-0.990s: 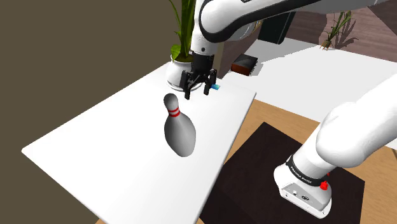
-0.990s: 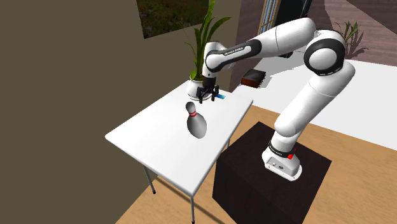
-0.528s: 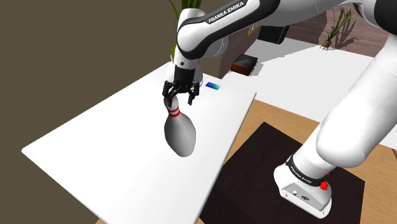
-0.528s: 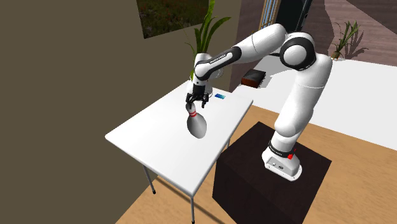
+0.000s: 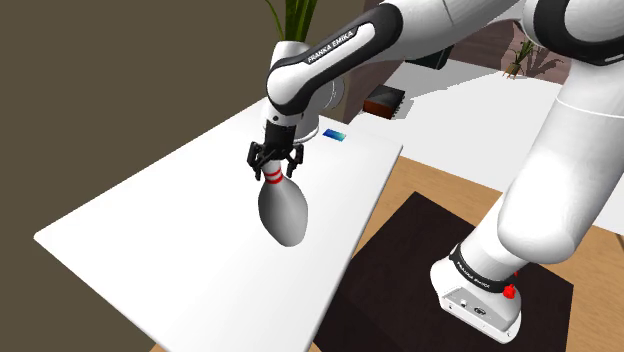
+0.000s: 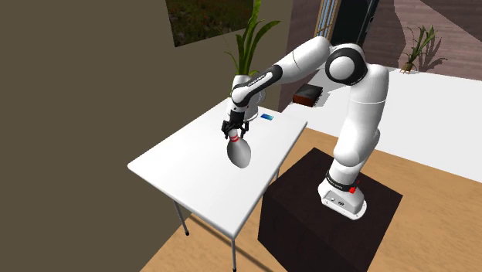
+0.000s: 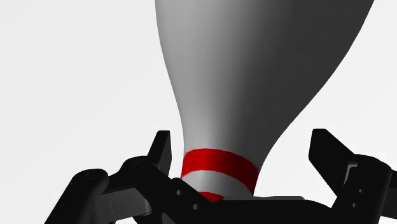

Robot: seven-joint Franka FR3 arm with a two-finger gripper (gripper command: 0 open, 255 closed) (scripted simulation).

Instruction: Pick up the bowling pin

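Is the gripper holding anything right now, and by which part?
Nothing is held. The gripper is open, its fingers either side of the bowling pin's red-striped neck without clasping it.

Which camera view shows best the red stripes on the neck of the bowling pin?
The wrist view: the red stripes show large on the bowling pin, between the open fingers of the end effector. In the shoulder and second exterior views they are small red marks just under the end effector.
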